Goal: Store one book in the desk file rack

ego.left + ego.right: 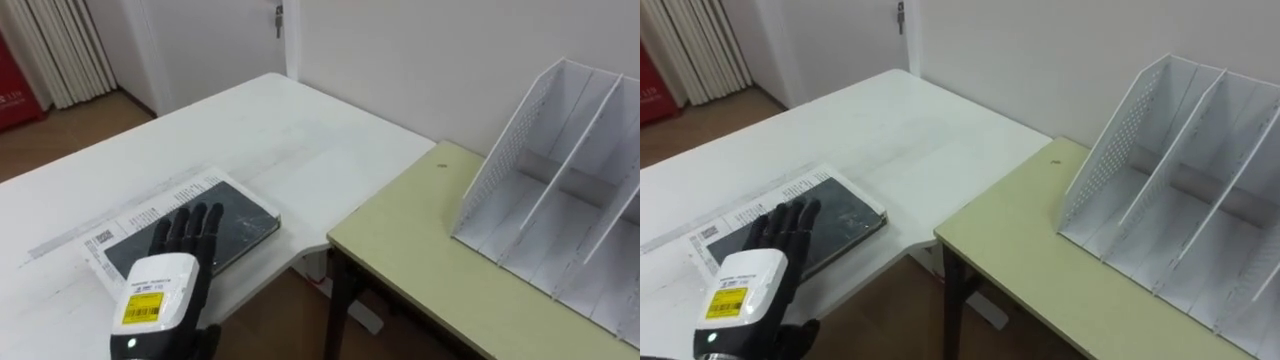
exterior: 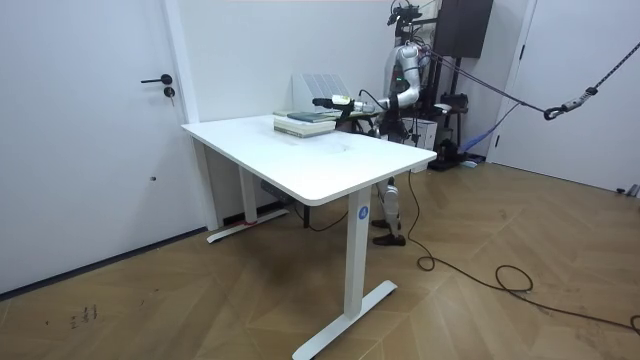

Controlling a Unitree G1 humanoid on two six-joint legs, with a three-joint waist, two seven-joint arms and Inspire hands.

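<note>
Left hand (image 1: 185,240), fingers straight, holding nothing, covers the dark book (image 1: 240,220); pinch its right edge firmly, then lift toward the file rack (image 1: 500,160).

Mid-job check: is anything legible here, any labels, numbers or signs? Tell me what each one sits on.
No text reads clearly enough to quote.
Yellow label on the back of the left hand: dark printed lines, too small to read.
Book cover: rows of print and a code block, blurred.
Red panel at far left: pale marks, unreadable.
Blue round sticker on the table leg: too small.
</note>
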